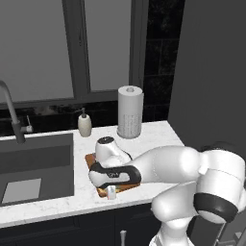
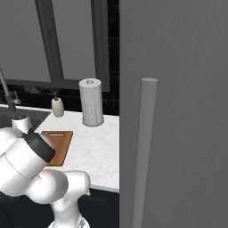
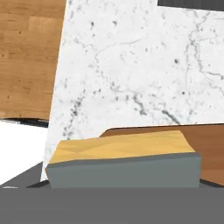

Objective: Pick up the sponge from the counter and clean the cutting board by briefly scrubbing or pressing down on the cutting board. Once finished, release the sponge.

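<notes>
Carrying: sponge (image 3: pixel 122 164) held in jaws, near cutting board (image 2: pixel 60 143) edge.
Next: lower it onto board, press briefly.

One paper towel roll (image 1: pixel 130 112) stands at upper centre. One soap dispenser (image 1: pixel 84 123) stands left of it. One cutting board (image 2: pixel 59 143) lies on the surface (image 1: pixel 153 137). One sponge (image 3: pixel 122 164) fills the lower hand view. One faucet (image 1: pixel 13 115) rises at left beside one sink (image 1: pixel 43 166).
</notes>
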